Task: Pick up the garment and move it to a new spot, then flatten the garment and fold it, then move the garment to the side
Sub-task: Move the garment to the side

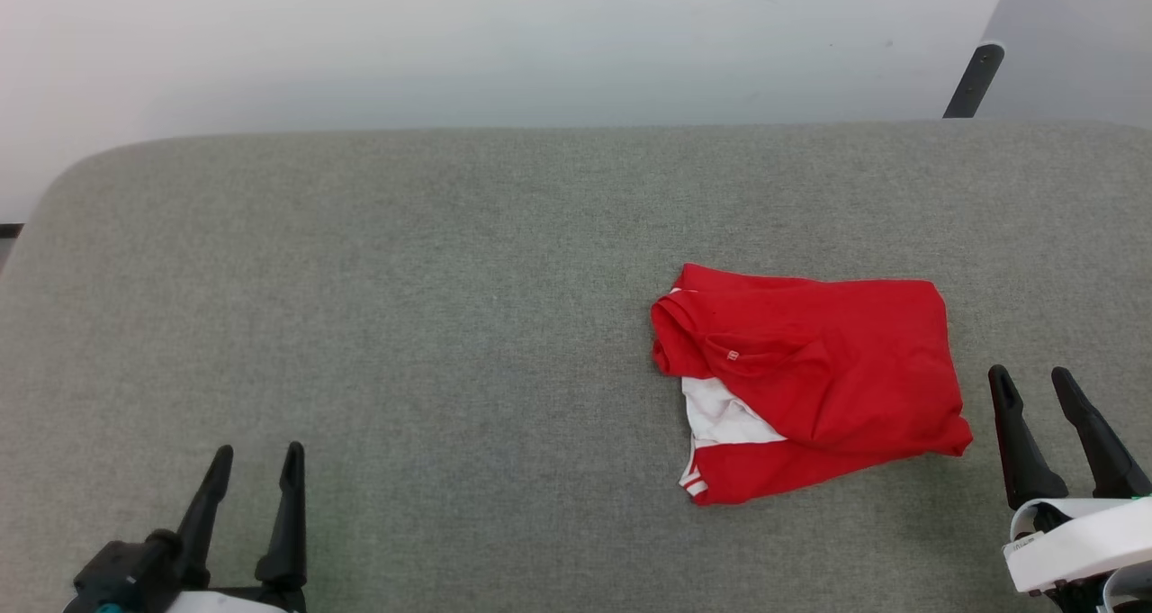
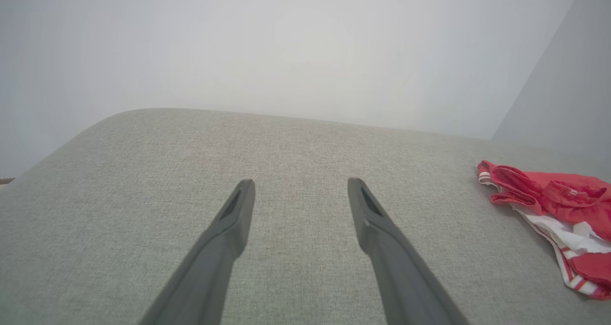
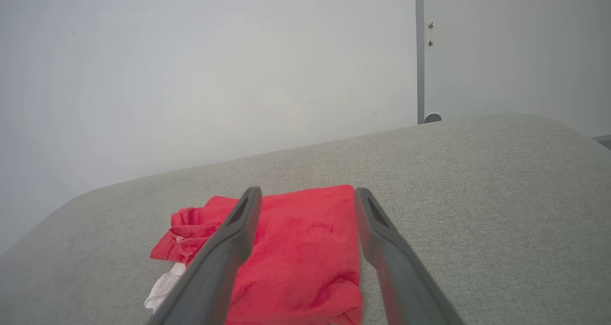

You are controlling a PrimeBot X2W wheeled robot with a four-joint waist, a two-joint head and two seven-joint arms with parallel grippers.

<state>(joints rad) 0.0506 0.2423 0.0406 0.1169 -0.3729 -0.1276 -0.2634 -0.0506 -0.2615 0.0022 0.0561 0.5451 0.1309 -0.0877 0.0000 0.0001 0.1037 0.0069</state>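
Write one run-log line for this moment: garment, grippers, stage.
bright red jersey with white lining: bunched on grey fabric surface, unheld | left gripper: jaws open, empty | right gripper: jaws open, empty, beside jersey

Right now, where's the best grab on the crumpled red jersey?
Probably the near right corner of the bright red fabric jersey, from the right: the open right hand sits just beside it, and the cloth there folds into a rounded lip. The left end is loose and crumpled.

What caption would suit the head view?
Rumpled red jersey on a grey padded surface, open jaws poised at both lower corners.
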